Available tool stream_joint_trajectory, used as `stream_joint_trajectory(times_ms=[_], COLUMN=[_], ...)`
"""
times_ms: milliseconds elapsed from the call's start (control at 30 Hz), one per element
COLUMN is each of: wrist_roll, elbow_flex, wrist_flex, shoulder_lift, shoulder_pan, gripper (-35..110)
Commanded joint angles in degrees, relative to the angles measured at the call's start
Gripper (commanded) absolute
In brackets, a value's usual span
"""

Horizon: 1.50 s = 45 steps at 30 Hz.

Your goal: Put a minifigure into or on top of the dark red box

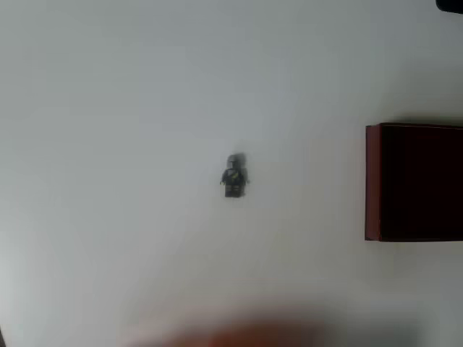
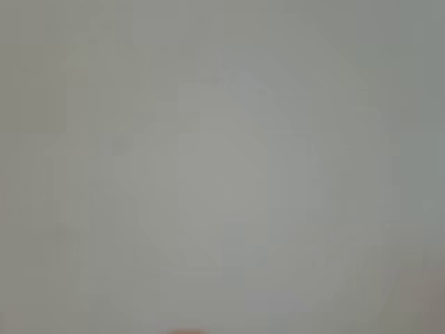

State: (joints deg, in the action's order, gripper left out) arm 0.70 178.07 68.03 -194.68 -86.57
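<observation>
— Two items on the white table [image 1: 108,108] in the overhead view. Starting at the bottom edge: a blurred reddish-orange smear [image 1: 239,336], too soft to identify.

— The pincer's state?

— I cannot tell whether it is released or clenched; the wrist view gives a pale blur with a small orange speck [image 2: 186,331] at its bottom edge.

— The task pieces?

— The minifigure [image 1: 234,176] lies near the table's centre, head toward the top. The dark red box [image 1: 372,181] sits well apart at the right edge, cut off by the frame.
</observation>
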Motion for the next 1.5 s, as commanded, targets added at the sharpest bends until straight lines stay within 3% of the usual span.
stream_joint_trajectory(times_ms=[0, 700, 867, 1000, 1200, 1267, 1333, 1467], wrist_roll=[0.35, 0.35, 5.63, 28.83, 35.16, 45.35, 44.47, 61.52], elbow_flex=[-2.55, -2.55, -2.55, -3.34, -5.62, -10.11, -17.14, -24.43], wrist_flex=[0.0, 0.0, 0.26, 9.67, 11.78, 12.66, 19.25, 26.19], shoulder_lift=[-0.88, -0.88, -0.88, -0.88, -0.79, -0.79, -0.79, -0.79], shoulder_pan=[0.26, 0.26, 5.1, 9.32, 15.38, 18.37, 20.57, 27.51], gripper=[0, 0, 0, 3, 0, 0, 1, 8])
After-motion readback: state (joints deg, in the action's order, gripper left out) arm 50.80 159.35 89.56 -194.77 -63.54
